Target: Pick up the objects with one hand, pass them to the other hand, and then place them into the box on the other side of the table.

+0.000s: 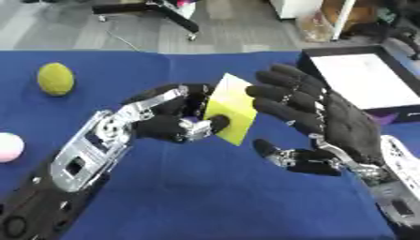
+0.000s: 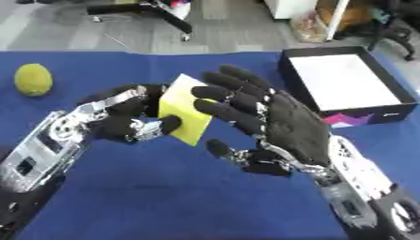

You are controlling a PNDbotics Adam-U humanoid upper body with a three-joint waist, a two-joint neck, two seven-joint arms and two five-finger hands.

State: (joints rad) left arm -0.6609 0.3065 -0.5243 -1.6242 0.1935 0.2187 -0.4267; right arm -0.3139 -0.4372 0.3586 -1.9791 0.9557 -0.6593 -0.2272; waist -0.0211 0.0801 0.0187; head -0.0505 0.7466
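At far left a pink ball point(image 1: 6, 146) and a yellow-green ball point(image 1: 55, 78) lie on the blue table point(image 1: 205, 197). The left hand point(image 1: 168, 119) pinches a yellow block point(image 1: 229, 110) between curled fingers and thumb, held above mid-table. It looks light and soft, perhaps foam; its free right edge seems best to take. The right hand point(image 2: 283, 124) has spread fingers hovering over that edge, thumb apart below. The black box point(image 2: 348, 82) waits far right.
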